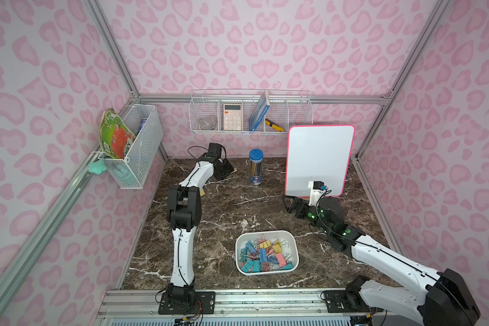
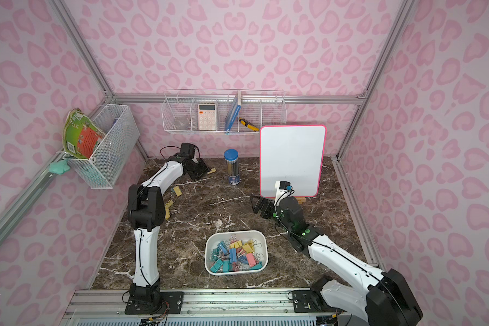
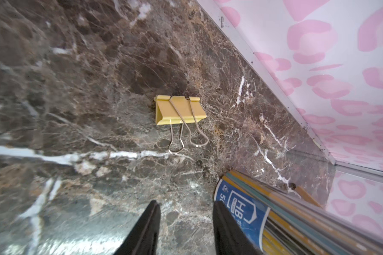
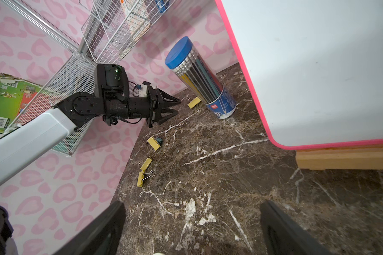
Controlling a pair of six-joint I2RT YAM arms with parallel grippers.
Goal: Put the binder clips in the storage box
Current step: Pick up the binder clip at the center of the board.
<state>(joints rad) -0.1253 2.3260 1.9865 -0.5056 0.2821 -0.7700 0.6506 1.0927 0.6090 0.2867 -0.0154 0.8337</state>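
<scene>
The white storage box (image 1: 266, 232) (image 2: 235, 232) sits at the front middle of the marble table, with a heap of pink, teal, blue and yellow binder clips (image 1: 266, 255) (image 2: 235, 255) in it. A yellow clip (image 3: 179, 110) (image 4: 194, 102) lies flat by the back wall, a short way ahead of my left gripper (image 3: 187, 213) (image 2: 201, 169), which is open and empty. Three more yellow clips (image 4: 154, 143) (image 4: 146, 163) (image 4: 140, 179) lie along the left wall, under the left arm. My right gripper (image 4: 192, 212) (image 1: 290, 205) hovers wide open and empty in front of the whiteboard.
A pencil tube with a blue lid (image 1: 256, 166) (image 3: 241, 212) stands just right of the left gripper. A pink-rimmed whiteboard (image 1: 319, 161) on a wooden stand rises at the back right. Wire baskets (image 1: 250, 115) (image 1: 136, 149) hang on the back and left walls.
</scene>
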